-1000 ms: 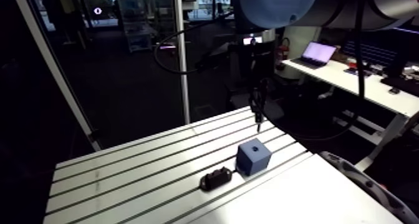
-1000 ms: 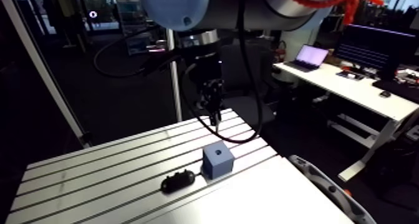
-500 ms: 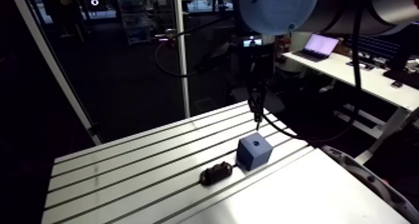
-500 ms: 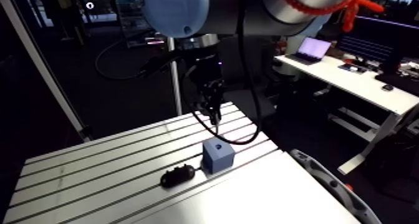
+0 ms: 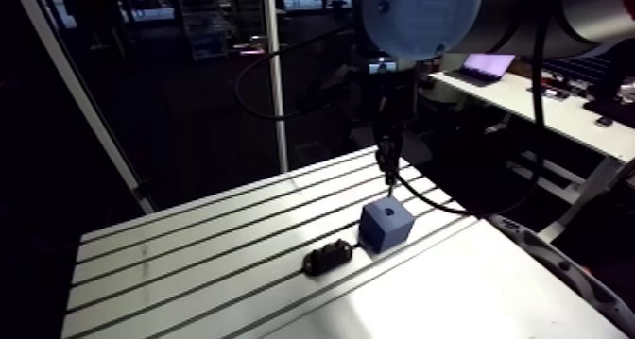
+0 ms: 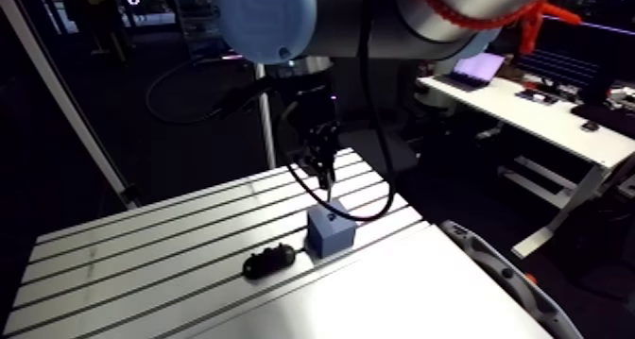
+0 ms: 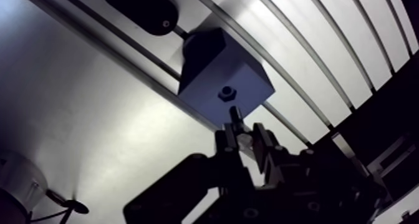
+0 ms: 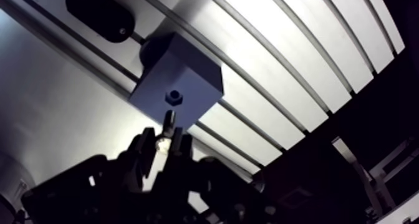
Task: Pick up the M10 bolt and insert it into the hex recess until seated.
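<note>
A blue cube block [image 5: 385, 224] stands on the slotted table [image 5: 189, 258], with a dark hex recess [image 7: 227, 92] in its top face. My gripper [image 7: 244, 138] hangs just above the block, a little behind it in the arm view [image 6: 326, 176]. It is shut on the M10 bolt [image 7: 235, 117]. The bolt's shank pokes out past the fingertips and points at the block's top, close to the recess and still outside it. The bolt's head is hidden between the fingers.
A black oval part [image 5: 326, 258] lies in a table slot just left of the block. A plain white panel [image 5: 454, 296] covers the table's front right. The table's far edge runs close behind the gripper. A round grey fitting [image 7: 15, 183] shows off to one side in the wrist view.
The whole arm view has shifted a little, so the camera moved. The gripper with the bolt stays over the block, slightly nearer to its top. Block and black part lie as before.
</note>
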